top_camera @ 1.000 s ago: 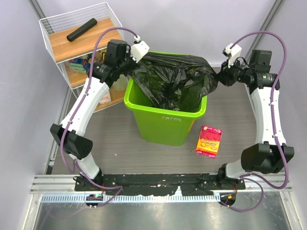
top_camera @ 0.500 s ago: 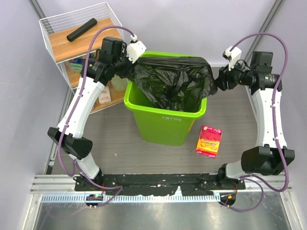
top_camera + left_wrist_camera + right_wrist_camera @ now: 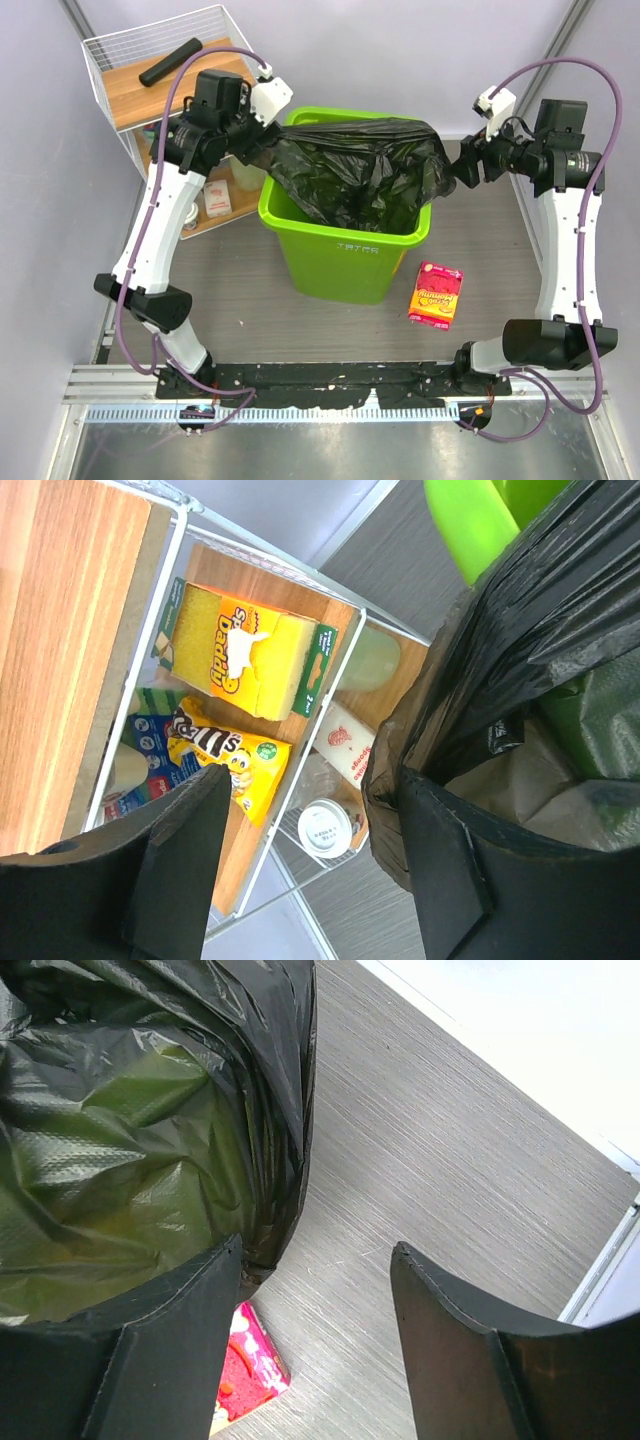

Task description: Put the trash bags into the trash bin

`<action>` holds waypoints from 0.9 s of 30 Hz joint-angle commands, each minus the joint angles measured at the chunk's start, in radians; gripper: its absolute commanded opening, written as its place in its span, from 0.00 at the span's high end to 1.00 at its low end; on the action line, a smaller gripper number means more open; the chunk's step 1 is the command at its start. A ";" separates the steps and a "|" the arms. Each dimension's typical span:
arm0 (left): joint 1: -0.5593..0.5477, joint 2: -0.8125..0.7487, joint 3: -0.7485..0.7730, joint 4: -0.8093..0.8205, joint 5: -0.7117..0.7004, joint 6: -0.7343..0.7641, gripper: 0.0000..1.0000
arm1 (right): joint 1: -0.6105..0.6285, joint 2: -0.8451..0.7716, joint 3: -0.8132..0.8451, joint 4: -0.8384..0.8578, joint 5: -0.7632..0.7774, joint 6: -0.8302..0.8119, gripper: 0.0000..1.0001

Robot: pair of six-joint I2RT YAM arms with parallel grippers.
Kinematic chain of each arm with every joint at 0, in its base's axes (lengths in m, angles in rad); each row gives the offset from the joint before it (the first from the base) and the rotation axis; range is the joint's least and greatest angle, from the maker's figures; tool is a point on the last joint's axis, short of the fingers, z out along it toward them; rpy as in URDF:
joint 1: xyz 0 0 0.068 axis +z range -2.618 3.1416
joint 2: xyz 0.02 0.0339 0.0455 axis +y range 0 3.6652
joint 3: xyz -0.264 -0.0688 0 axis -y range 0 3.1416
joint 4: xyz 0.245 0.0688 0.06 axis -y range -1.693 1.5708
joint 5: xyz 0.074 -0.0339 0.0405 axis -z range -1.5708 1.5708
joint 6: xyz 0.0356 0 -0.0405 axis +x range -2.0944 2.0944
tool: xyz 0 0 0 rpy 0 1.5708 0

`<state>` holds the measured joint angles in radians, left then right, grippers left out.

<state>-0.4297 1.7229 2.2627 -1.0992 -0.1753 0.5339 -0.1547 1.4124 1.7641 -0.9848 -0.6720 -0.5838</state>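
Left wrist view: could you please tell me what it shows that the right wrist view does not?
Only the left wrist view shows the wire shelf with a yellow sponge box, a yellow candy packet and a white-lidded cup, plus the bare green rim of the trash bin. Only the right wrist view shows the red snack packet. Both show the black trash bag, the grey table, and an open gripper: the left gripper and the right gripper.
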 commanded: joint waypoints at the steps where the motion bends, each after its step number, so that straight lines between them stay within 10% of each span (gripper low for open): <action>1: 0.005 -0.040 0.020 -0.008 -0.003 -0.029 0.29 | -0.006 -0.041 0.049 -0.021 0.012 0.006 0.34; 27: 0.005 -0.074 0.026 0.229 0.054 -0.258 0.09 | -0.006 -0.127 0.081 -0.057 -0.029 0.002 0.31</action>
<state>-0.4297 1.7027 2.2791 -0.9855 -0.1501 0.3016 -0.1547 1.3060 1.8309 -1.0668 -0.6769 -0.5819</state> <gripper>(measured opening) 0.911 0.685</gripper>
